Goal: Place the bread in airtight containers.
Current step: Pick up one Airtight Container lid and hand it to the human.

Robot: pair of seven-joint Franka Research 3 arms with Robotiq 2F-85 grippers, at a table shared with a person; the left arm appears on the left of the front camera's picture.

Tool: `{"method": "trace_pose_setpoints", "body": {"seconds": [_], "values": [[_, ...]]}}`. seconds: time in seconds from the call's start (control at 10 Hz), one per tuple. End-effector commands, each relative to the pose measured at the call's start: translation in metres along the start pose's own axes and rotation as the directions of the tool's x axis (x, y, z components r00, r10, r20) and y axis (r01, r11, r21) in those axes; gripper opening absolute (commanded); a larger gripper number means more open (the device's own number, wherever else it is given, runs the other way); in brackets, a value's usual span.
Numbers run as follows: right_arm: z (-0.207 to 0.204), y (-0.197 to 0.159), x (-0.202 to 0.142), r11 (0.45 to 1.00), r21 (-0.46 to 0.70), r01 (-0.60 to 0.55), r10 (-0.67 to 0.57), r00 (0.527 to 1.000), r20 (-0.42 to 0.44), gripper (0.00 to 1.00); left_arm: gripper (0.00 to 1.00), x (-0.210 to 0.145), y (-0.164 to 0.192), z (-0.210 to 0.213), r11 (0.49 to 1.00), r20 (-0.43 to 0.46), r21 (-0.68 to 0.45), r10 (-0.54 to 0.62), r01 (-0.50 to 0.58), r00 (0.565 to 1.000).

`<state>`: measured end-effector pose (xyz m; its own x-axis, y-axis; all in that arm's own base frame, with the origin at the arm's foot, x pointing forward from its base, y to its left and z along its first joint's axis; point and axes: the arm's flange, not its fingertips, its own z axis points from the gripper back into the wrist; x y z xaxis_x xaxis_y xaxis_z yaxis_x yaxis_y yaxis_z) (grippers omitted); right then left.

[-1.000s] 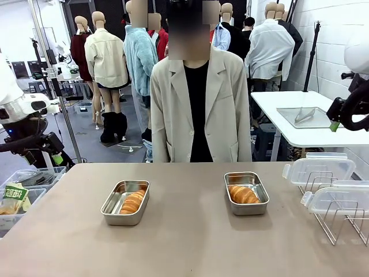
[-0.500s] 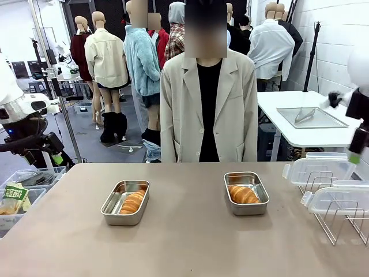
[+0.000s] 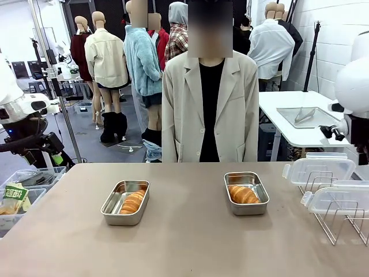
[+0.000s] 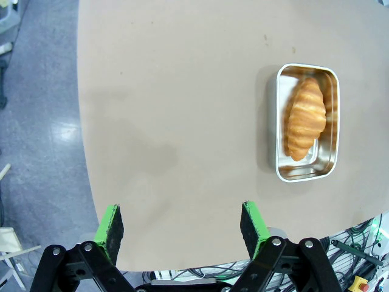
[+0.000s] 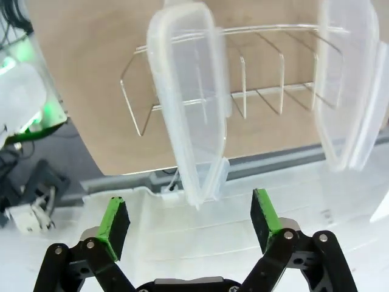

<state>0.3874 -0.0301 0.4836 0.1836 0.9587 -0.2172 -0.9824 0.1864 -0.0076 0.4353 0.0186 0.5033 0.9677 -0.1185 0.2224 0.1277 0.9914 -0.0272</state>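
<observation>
Now, at the far left, the left claw (image 4: 182,222) hangs open and empty over the edge of the desk (image 3: 184,248). It is well apart from the bread, so I think it is only waiting. Next comes the left tin (image 3: 124,220), with one roll (image 3: 132,202) lying inside it along its length. To the right of the middle is the right tin (image 3: 248,209), and the second roll (image 3: 243,194) lies in it too. Both tins have no cover, so in my judgement the bread is placed but not yet sealed. Further right, two clear lids (image 3: 320,168) stand on edge in a wire rack (image 3: 340,222), probably so that a claw can take one by its rim. The right claw (image 5: 189,220) is open and empty, and it points at these lids.
</observation>
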Motion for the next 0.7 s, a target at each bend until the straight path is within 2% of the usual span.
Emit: {"method": "trace_pose_setpoints", "body": {"seconds": [0.0,0.1,0.3,0.4,0.5,0.6], "values": [[-0.003,-0.004,0.004,0.980,0.056,-0.189,0.190,0.982,-0.017,1.00,1.00,0.000,0.002,0.000,1.000,0.001,-0.003,0.002,-0.002,1.000],[-0.005,-0.003,0.007,0.974,0.102,-0.201,0.200,0.980,0.012,1.00,1.00,0.000,0.002,0.000,1.000,0.001,-0.003,0.002,-0.002,1.000],[-0.015,-0.012,0.017,0.983,0.157,-0.098,0.094,0.995,0.033,1.00,1.00,0.000,0.002,0.000,1.000,0.001,-0.003,0.002,-0.002,1.000],[-0.020,-0.013,0.021,0.979,0.181,-0.095,0.090,0.995,0.036,1.00,1.00,0.000,0.002,0.000,1.000,0.001,-0.003,0.002,-0.002,1.000],[-0.024,-0.015,0.025,0.979,0.197,-0.049,0.044,0.998,0.034,1.00,1.00,0.000,0.002,0.000,1.000,0.001,-0.003,0.002,-0.002,1.000],[-0.029,-0.018,0.030,0.986,0.163,0.022,-0.029,0.999,0.042,1.00,1.00,0.000,0.002,0.000,1.000,0.001,-0.003,0.002,-0.002,1.000]]}}
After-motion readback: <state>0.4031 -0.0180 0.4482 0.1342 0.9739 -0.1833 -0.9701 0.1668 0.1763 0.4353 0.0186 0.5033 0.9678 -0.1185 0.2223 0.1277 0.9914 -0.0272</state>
